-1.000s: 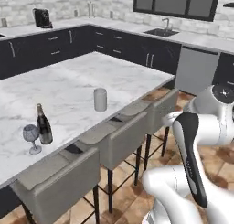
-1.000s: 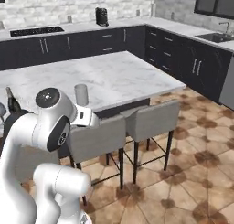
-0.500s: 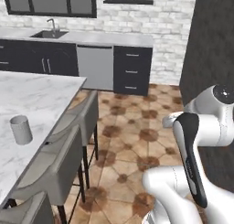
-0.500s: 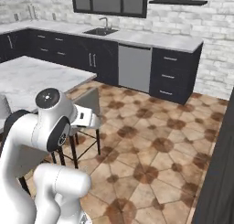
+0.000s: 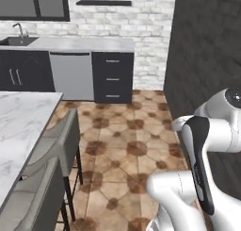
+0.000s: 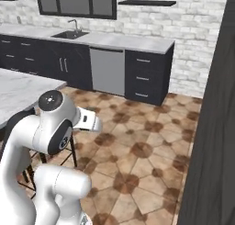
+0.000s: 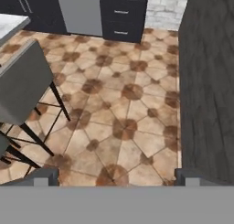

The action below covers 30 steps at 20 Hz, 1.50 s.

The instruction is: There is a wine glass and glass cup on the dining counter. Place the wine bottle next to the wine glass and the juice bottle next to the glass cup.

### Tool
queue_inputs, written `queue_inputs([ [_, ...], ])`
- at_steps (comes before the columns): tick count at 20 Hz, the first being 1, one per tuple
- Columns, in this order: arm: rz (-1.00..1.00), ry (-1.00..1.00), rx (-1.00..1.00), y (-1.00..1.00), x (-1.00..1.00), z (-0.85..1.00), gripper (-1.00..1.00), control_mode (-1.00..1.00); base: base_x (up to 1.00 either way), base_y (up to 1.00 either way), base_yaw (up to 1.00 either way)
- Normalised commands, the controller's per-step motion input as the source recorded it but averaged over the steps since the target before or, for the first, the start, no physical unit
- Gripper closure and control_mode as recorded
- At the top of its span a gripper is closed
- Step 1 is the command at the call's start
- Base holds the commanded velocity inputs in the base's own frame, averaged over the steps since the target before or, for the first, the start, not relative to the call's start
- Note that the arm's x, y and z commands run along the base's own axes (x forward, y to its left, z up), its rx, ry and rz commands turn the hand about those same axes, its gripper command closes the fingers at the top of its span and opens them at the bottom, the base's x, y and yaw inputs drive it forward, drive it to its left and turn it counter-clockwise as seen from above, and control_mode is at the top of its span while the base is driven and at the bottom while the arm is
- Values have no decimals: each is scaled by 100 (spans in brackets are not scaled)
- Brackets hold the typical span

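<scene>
A corner of the white marble dining counter [image 5: 19, 126] shows at the left, and also in the right base view [image 6: 18, 88] and at the top left of the hand view [image 7: 11, 24]. The wine glass, glass cup, wine bottle and juice bottle are out of view. My gripper [image 7: 116, 177] is open, its two fingertips [image 7: 45, 175] standing wide apart with nothing between them. It hangs over the brown tiled floor, pointing down past a grey chair [image 7: 23, 81]. The white arm is folded close to the base.
Two grey chairs [image 5: 56, 145] line the counter's edge. A tall dark wood panel [image 5: 207, 46] closes off the right side. A wall counter with sink [image 6: 69, 34], a steel dishwasher [image 6: 107, 71] and dark drawers runs along the brick back wall. Open tiled floor lies between.
The whole picture has swung to the right, so the camera has moved with the base. The bottle, stemmed glass and tumbler on the counter have slid out of frame. The gripper stays open.
</scene>
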Motion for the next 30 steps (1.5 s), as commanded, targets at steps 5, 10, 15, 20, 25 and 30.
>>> queue_inputs([
  [5, 0, 0, 0, 0, 0, 0, -100, 100, 92, 0, -9],
  [10, 0, 0, 0, 0, 0, 0, -100, 100, 94, 0, -3],
  [15, 0, 0, 0, 0, 0, 0, -100, 100, 94, 0, 0],
  [20, 0, 0, 0, 0, 0, 0, -100, 100, 94, 0, 0],
  [25, 0, 0, 0, 0, 0, 0, -100, 100, 94, 0, 7],
  [30, 0, 0, 0, 0, 0, 0, -100, 100, 83, -1, 33],
])
